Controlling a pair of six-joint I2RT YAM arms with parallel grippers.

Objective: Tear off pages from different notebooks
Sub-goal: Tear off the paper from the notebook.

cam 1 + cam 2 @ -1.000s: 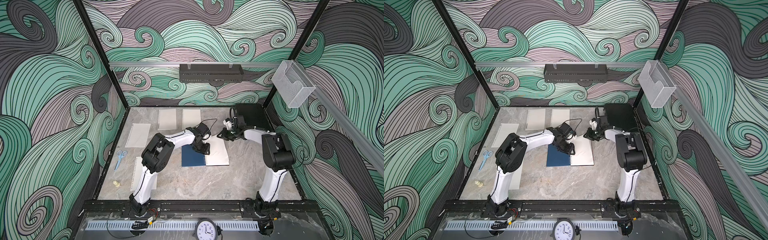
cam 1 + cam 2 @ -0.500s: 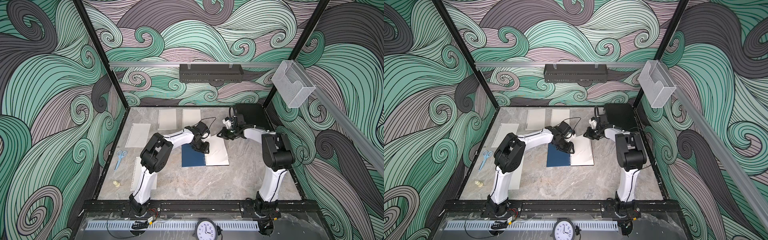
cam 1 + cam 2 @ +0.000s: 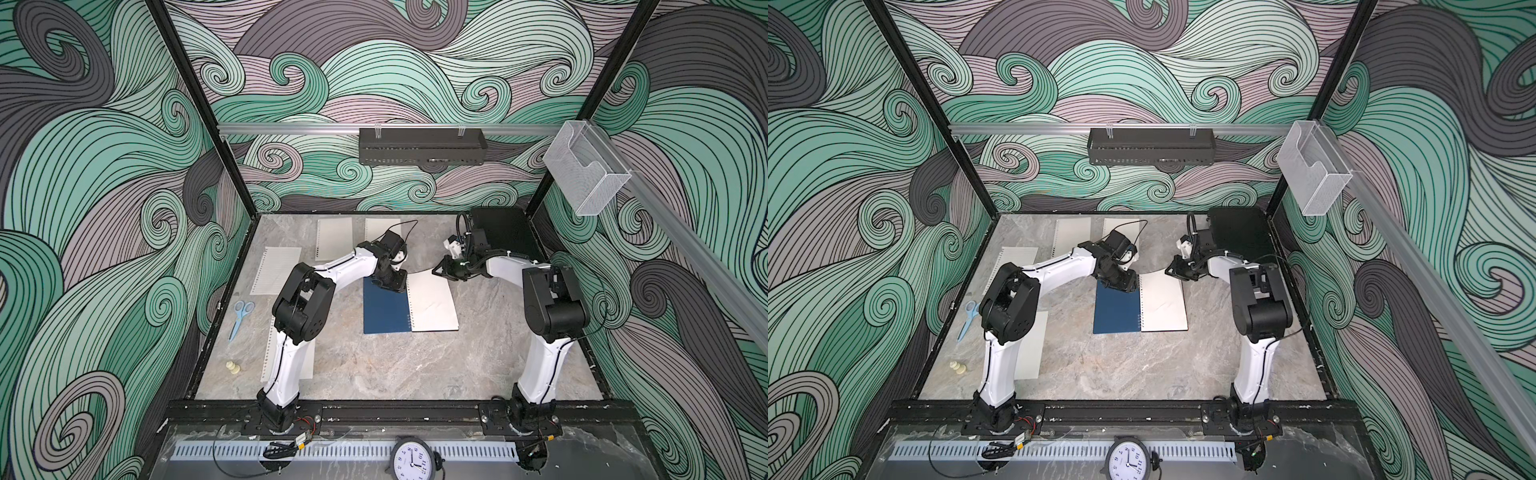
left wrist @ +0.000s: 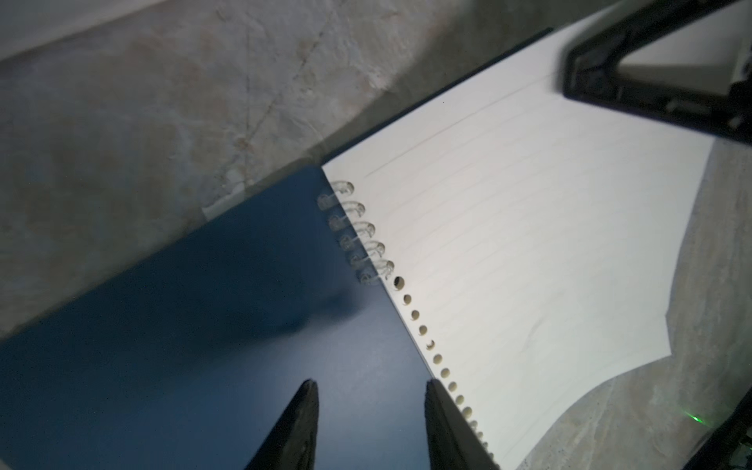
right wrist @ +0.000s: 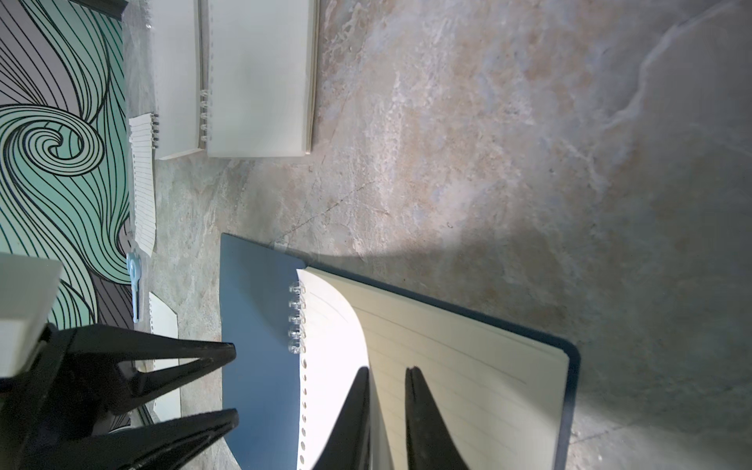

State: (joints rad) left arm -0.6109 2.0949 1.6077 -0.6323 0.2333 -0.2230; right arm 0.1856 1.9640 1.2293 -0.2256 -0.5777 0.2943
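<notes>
The step in hand is the tear on the dark blue-covered, wire-bound notebook. It lies open in the middle of the grey marbled bench, with its cover folded out to the left and its cream lined pages to the right.

The left fingers are spread and set tips-down over the blue cover at its far end, just beside the binding. I take this as a hold-down, though whether they actually press cannot be told.

The top cream lined page curls up at its far right corner, where the right fingers meet it. Those fingers stand a little apart, with the lifted paper running between them. The gap looks wider than one sheet, so I judge the pinch slack rather than firm, and I cannot tell whether a pad touches the paper.

At the far end the page's punched edge is threaded on the pale wire coils. Nearer along, bare holes show, and whether they are free of wire cannot be told. The page is not off yet.

The next move calls for a sure pinch on that corner. Then comes a pull rightward and upward, away from the binding, while the left fingers stop the book sliding. The paper is thin, so a jerk could rip across the sheet instead of along the holes.

A loose plain sheet on the near left of the bench suggests one page is already done.
</notes>
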